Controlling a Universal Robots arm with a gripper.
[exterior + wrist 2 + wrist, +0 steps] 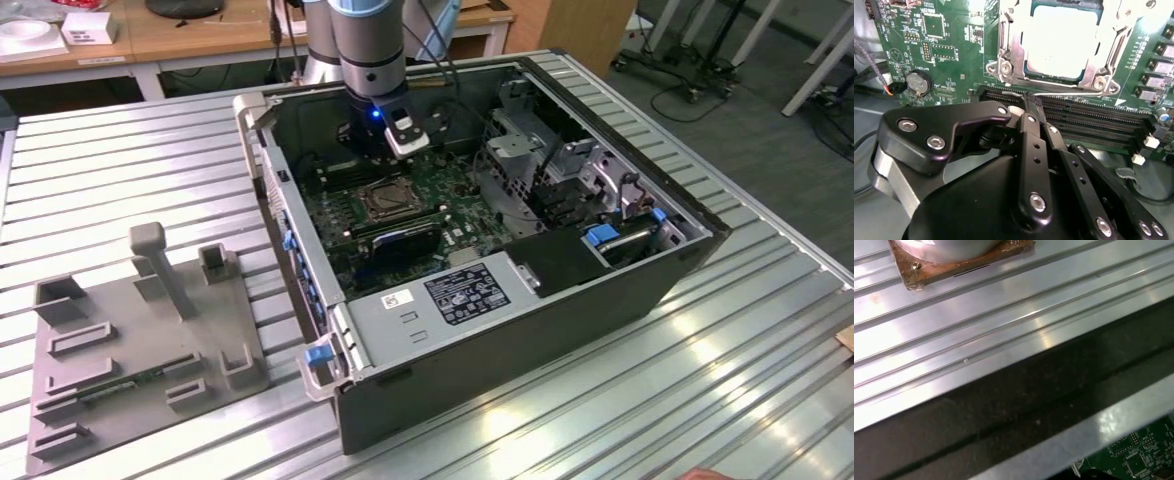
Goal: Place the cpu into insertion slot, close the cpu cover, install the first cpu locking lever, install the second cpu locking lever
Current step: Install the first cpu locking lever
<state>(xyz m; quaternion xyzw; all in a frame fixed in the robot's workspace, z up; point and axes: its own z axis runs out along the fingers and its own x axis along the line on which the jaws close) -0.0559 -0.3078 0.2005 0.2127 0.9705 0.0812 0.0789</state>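
Hand [1030, 102] fingers together on thin lever [1015, 93] beside cpu [1061, 42] under cpu cover [1009, 45]; no legible labels.

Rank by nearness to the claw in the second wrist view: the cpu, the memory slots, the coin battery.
1. memory slots, right at the claw tips.
2. cpu, beyond the slots, under the closed cpu cover.
3. coin battery, off to one side.
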